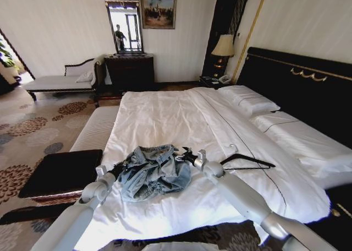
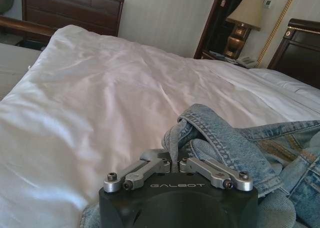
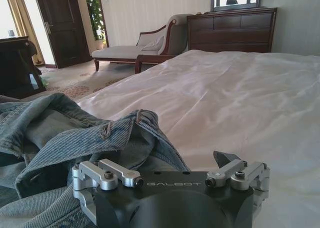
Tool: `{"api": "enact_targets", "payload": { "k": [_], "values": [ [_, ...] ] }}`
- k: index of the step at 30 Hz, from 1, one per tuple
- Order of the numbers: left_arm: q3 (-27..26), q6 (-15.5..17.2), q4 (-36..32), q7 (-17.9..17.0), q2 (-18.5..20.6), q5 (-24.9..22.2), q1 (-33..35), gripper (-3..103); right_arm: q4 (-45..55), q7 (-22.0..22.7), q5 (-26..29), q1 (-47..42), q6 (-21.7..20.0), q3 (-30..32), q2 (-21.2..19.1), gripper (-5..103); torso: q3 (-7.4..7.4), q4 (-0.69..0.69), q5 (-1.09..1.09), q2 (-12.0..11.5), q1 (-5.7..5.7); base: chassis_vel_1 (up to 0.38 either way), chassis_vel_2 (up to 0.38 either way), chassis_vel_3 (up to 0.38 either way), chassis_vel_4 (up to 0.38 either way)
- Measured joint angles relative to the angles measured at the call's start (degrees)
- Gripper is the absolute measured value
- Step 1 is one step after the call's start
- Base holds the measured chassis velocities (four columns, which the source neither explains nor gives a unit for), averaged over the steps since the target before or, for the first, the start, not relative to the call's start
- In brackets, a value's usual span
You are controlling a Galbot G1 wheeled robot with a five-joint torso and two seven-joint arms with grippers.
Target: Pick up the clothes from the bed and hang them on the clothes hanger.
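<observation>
Both grippers sit at the crumpled denim jacket on the bed, the hanger lying to its right.

The denim jacket (image 1: 152, 171) lies bunched near the foot of the bed (image 1: 165, 119), on the white sheet. The left gripper (image 1: 117, 170) is at the jacket's left edge; in the left wrist view its fingers (image 2: 150, 164) are drawn together, pinching a fold of denim (image 2: 235, 148). The right gripper (image 1: 186, 156) is at the jacket's right edge; in the right wrist view its fingers (image 3: 107, 175) stand spread apart, with denim (image 3: 65, 138) lying against one side and bare sheet on the other. The black clothes hanger (image 1: 246, 161) rests flat on the sheet just right of the right gripper, apart from the jacket, its silver hook toward the far side of the bed.
</observation>
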Motion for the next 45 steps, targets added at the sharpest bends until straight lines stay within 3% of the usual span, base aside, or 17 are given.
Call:
{"api": "enact_targets", "payload": {
  "k": [7, 14, 17, 21, 22, 24, 26, 28, 29, 30, 34, 45],
  "values": [
    [0.2, 0.12, -0.53, -0.04, 0.49, -0.31, -0.13, 2, -1.52, 0.15, -0.14, 0.91, 0.02, -1.66, 1.59, 103, 0.0, 0.0, 0.0, 0.0, 0.0, 0.0, 0.0, 0.0, 0.0],
    [-0.15, 0.18, -1.25, -0.09, 0.67, -0.46, 0.28, 2, -0.24, 0.67, 0.98, 0.91, 0.03, -1.78, 0.47, 73, 0.0, -0.01, 0.01, 0.0, 0.0, 0.0, 0.0, 0.0, 0.0],
    [-0.2, 0.19, -1.44, -0.12, 0.66, -0.48, 0.34, 2, 0.22, 0.93, 1.13, 0.69, 0.03, -1.76, 0.32, 68, 0.0, 0.0, 0.01, 0.0, 0.0, 0.0, 0.0, 0.0, 0.0],
    [-0.41, 0.23, -2.07, -0.29, 0.63, -0.71, 0.39, 2, 1.16, 1.44, 1.23, 0.21, 0.0, -1.79, 0.15, 46, 0.0, 0.0, 0.01, 0.0, 0.0, 0.0, 0.0, 0.0, 0.0],
    [-0.41, 0.23, -2.07, -0.29, 0.63, -0.71, 0.39, 2, 1.16, 1.44, 1.23, 0.21, 0.0, -1.79, 0.15, 46, 0.0, 0.0, 0.01, 0.0, 0.0, 0.0, 0.0, 0.0, 0.0],
    [-0.57, 0.25, -2.27, -0.32, 0.63, -0.76, 0.48, 2, 1.43, 1.6, 1.24, -0.12, -0.02, -1.82, 0.11, 35, 0.0, 0.0, 0.01, 0.0, 0.0, 0.0, 0.0, 0.0, 0.0],
    [-0.64, 0.25, -2.31, -0.33, 0.63, -0.76, 0.52, 2, 1.52, 1.65, 1.23, -0.24, -0.02, -1.82, 0.11, 35, 0.0, 0.0, 0.01, 0.0, 0.0, 0.0, 0.0, 0.0, 0.0],
    [-0.95, 0.26, -2.52, -0.33, 0.65, -0.76, 0.85, 2, 1.82, 1.83, 1.18, -0.7, -0.03, -1.81, 0.11, 24, 0.0, -0.01, 0.01, 0.0, 0.0, 0.0, 0.0, 0.0, 0.0],
    [-0.99, 0.26, -2.54, -0.33, 0.66, -0.76, 0.88, 2, 1.88, 1.87, 1.18, -0.76, -0.03, -1.8, 0.11, 24, 0.0, 0.0, 0.01, 0.0, 0.0, 0.0, 0.0, 0.0, 0.0],
    [-1.29, 0.26, -2.84, -0.33, 0.68, -0.76, 1.17, 2, 2.23, 2.14, 1.27, -1.04, -0.06, -1.69, 0.1, 14, 0.0, 0.0, 0.01, 0.0, 0.0, 0.0, 0.0, 0.0, 0.0],
    [-1.82, 0.26, -3.63, -0.4, 0.71, -0.8, 1.75, 2, 3.19, 2.81, 1.68, -1.59, -0.18, -1.04, 0.09, 3, 0.0, 0.0, 0.01, 0.0, 0.0, 0.0, 0.0, 0.0, 0.0],
    [-3.63, 0.26, -7.19, -1.58, 1.66, -1.23, 2.71, 2, 9.84, 7.56, 6.42, -2.85, -1.63, 1.83, -0.92, 1, 0.0, 0.0, 0.01, 0.0, 0.0, 0.0, 0.0, 0.0, 0.0]
  ]
}}
